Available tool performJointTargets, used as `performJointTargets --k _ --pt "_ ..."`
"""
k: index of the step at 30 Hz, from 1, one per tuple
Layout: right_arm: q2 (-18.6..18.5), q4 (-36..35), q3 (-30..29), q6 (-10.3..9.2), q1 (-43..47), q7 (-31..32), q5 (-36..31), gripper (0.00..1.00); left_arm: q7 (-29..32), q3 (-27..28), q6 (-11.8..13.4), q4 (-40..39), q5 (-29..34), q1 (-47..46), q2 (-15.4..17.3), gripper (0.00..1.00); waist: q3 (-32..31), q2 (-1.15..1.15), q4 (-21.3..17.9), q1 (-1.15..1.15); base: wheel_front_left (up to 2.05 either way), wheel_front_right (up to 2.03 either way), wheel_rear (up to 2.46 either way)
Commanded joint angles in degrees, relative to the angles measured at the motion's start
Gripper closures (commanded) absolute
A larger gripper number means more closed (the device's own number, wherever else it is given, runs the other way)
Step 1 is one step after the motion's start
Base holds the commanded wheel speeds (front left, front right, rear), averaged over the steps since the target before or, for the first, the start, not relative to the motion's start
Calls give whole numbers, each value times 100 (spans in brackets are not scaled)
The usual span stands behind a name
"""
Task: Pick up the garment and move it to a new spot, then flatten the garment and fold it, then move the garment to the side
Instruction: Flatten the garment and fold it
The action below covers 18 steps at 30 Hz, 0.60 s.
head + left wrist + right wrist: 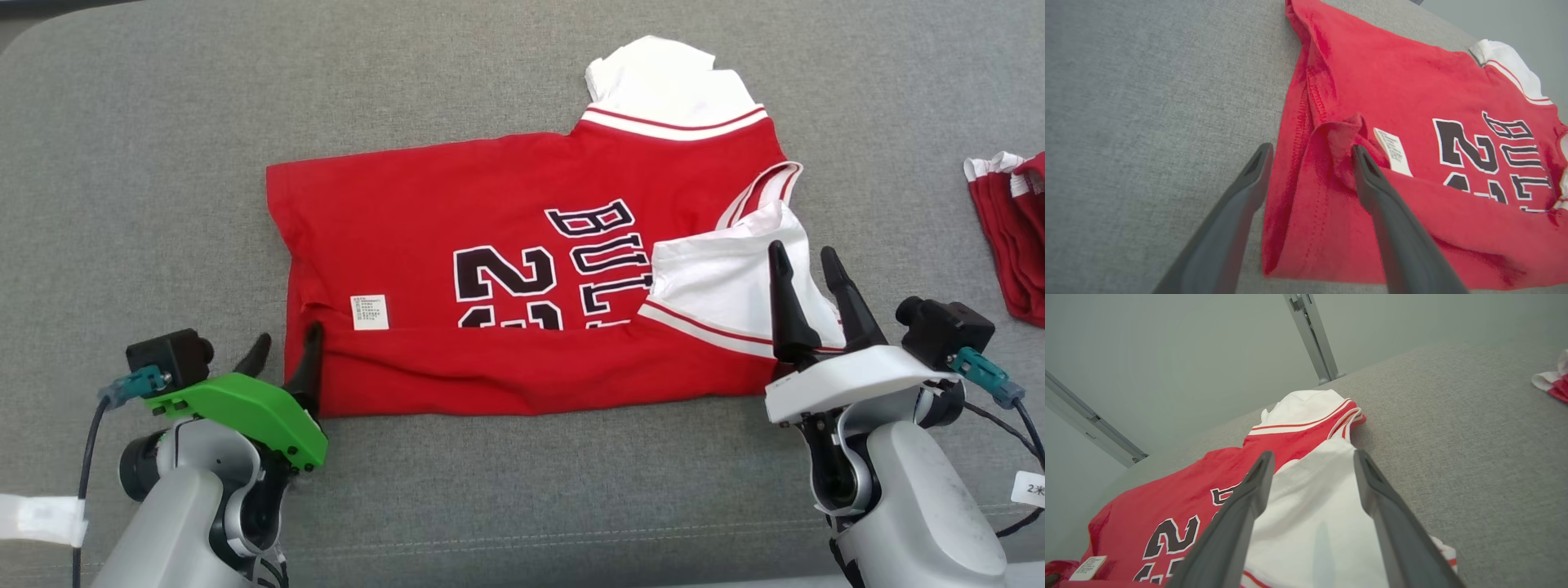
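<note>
Left claw [288,333] is open: its outer finger sits over the bare grey cushion [163,163], and its inner finger touches the near-left corner of the red shirt [457,212], right at a bunched fold. A white label [369,312] is just to the right of that finger. Right claw [802,249] is open too, holding nothing, with only its left finger over the white sleeve [718,278] at the shirt's near-right end. The shirt lies flat on the cushion between the two claws and stretches away from them. Its near long edge is doubled over the bottom of the black print. A second white sleeve [661,77] sticks out on the far side, beyond the right claw. A pile of red-and-white cloth [1008,237] lies well off to the right of the right claw, apart from the shirt. Nothing lies between either claw and the shirt. The left wrist view shows the hem stitching and the crumpled corner up close. The right wrist view shows a pale wall and metal rails [1312,335] beyond the cushion edge. Count: two claws, one shirt, two white sleeves, one label, one side pile, two rails.
</note>
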Motion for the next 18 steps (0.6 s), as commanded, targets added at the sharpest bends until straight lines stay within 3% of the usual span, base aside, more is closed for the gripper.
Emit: performJointTargets --k 1,10,18 --pt "-84 -28 -4 0 41 -72 -121 0 -245 42 89 -37 165 -33 49 0 -31 0 10 0 0 0 0" --pt "-142 -603 -213 0 662 -198 -1109 0 -1394 -5 707 -590 955 600 191 0 -407 0 27 0 0 0 0" --pt "-63 -1146 -359 0 1456 -198 -1799 0 -1737 -93 1028 -1080 1255 1384 312 0 -775 0 57 0 0 0 0"
